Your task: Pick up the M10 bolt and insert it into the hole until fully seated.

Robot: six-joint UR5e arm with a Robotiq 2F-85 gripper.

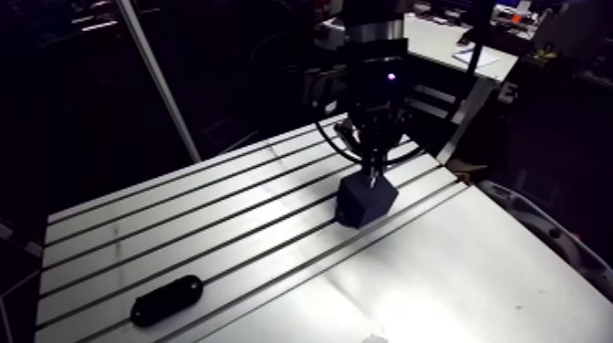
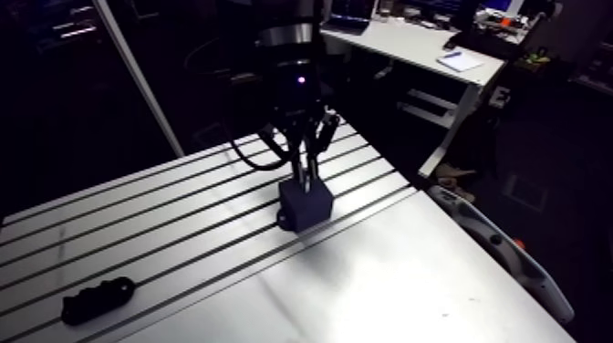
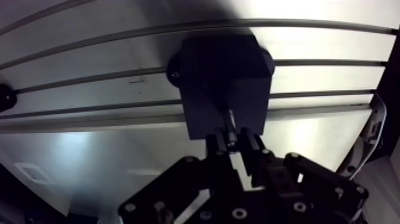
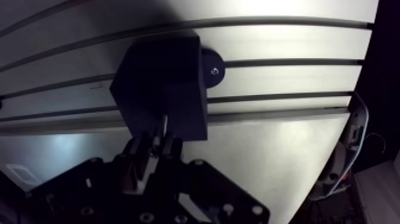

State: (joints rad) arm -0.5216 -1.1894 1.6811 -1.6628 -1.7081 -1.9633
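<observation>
My claw hangs straight down over the counter, a pale aluminium slab cut by long parallel slots on one side and smooth, lightly glaring sheet on the other. The two black fingers are drawn close and clamped on a slim silvery metal bolt, a thin bright shaft standing upright between the pads. Right beneath it sits a dark matte cube-shaped block, flat-faced and sharp-edged, resting across the slots with a round black foot sticking out on either side, one with a small bright screw at its centre. The bolt's lower end reaches the block's top face; whether the tip is inside, I cannot tell. Well apart from the block, toward the counter's near corner, lies a glossy black oblong piece with rounded ends.
</observation>
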